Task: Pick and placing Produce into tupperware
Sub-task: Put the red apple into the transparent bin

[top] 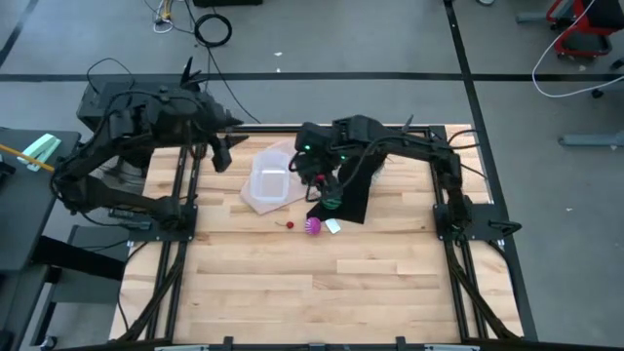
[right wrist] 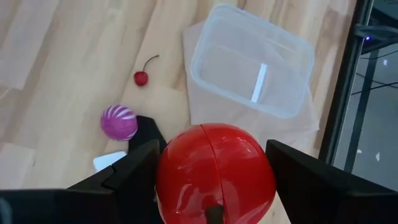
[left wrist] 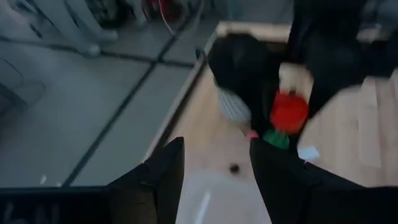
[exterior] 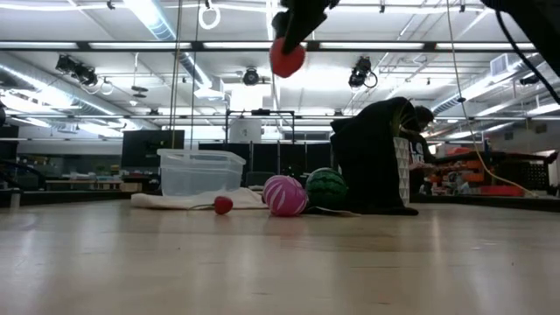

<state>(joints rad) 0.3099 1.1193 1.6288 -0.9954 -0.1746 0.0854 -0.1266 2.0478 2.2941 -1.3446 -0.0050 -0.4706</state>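
While nothing sits on the near half of the worktop (top: 322,283), the first things farther in are a small white scrap (top: 333,226), the magenta-purple fruit (top: 313,227) just left of it, and a tiny dark red cherry (top: 290,224) left of that. Just beyond them the right hand (top: 331,185) hangs in the air above the worktop, its two fingers spread around the red ball-like fruit (right wrist: 214,174) and gripping it on both sides. Below and slightly behind that hand the green striped fruit (exterior: 326,188) rests on the black cloth (top: 353,195). To the left of the right hand, the clear tupperware (top: 269,182) stands upright with nothing in it, on a flat pale pink cloth. Farther left and at the far edge, the left hand (top: 220,151) hovers with its fingers apart, holding nothing.
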